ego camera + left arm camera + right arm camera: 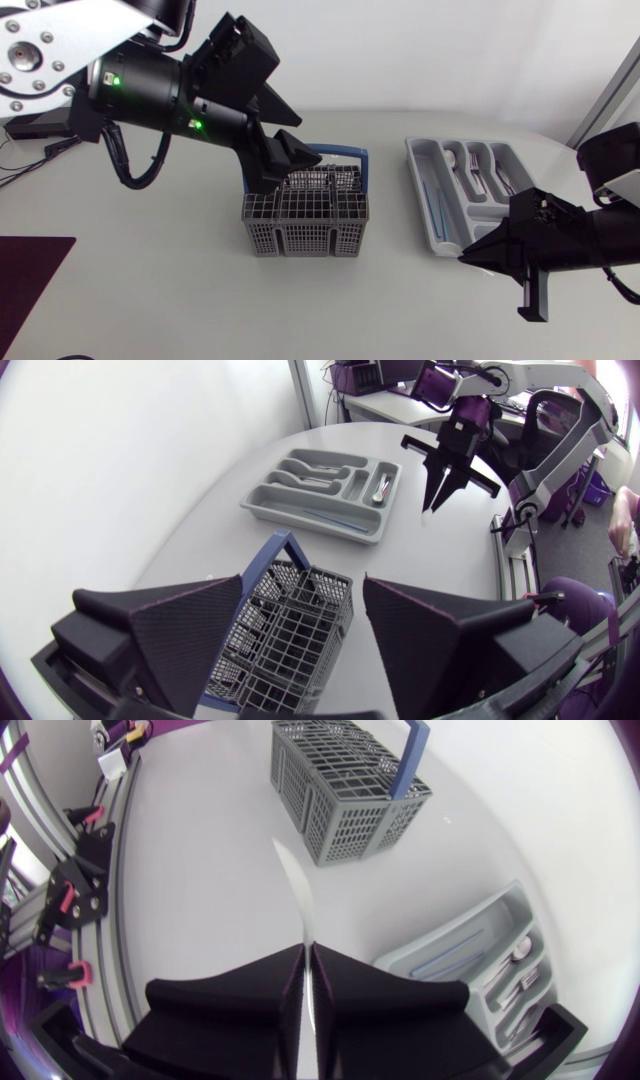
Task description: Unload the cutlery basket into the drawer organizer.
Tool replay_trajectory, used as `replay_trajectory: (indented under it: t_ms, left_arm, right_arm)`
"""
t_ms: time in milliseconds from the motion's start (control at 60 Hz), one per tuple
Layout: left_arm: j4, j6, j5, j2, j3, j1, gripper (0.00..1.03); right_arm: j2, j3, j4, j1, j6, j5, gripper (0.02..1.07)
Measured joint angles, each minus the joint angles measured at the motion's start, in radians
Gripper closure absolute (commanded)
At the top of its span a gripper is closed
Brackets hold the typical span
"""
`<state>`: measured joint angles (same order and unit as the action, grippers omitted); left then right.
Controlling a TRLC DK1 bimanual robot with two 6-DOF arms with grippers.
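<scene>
The grey mesh cutlery basket with a blue handle stands mid-table. My left gripper hangs just over its back left corner, open; in the left wrist view its fingers straddle the basket from above without touching it. The grey drawer organizer lies to the right with spoons and forks in its slots. My right gripper is at the organizer's front left corner, shut on a silver knife whose blade points ahead toward the basket.
A dark maroon mat lies at the table's front left corner. Cables trail at the left edge. Bare tabletop separates basket and organizer.
</scene>
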<state>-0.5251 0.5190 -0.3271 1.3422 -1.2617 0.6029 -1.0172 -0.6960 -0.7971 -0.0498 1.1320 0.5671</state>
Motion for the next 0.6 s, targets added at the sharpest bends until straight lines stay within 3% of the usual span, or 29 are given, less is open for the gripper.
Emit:
replay_trajectory:
  t_ms: [267,600]
  left_arm:
    - [0.012,-0.008,0.022,-0.043,0.066,-0.040,0.05]
    - [0.030,-0.008,0.023,-0.053,0.117,-0.071,0.05]
  right_arm:
    - [-0.170,-0.003,0.093,-0.175,0.314,-0.097,1.01]
    - [-0.428,-0.087,0.286,-0.330,0.478,-0.187,1.01]
